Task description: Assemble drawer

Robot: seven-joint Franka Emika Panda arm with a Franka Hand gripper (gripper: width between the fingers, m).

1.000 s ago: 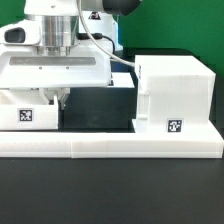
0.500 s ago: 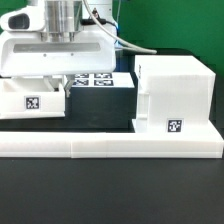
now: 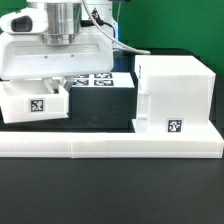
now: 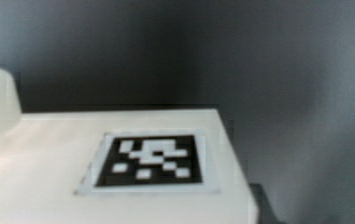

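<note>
White tray (image 3: 18, 104) well apart from housing (image 3: 176, 92) edge.

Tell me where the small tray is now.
Exterior view's left side: the small tray is behind the border rail, across a gap from the housing.

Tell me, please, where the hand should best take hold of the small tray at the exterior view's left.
Probably by a thin wall at its top rim, from above: the small tray shows a broad, flat tagged front, awkward to pinch, and the hand hangs right over it.
</note>
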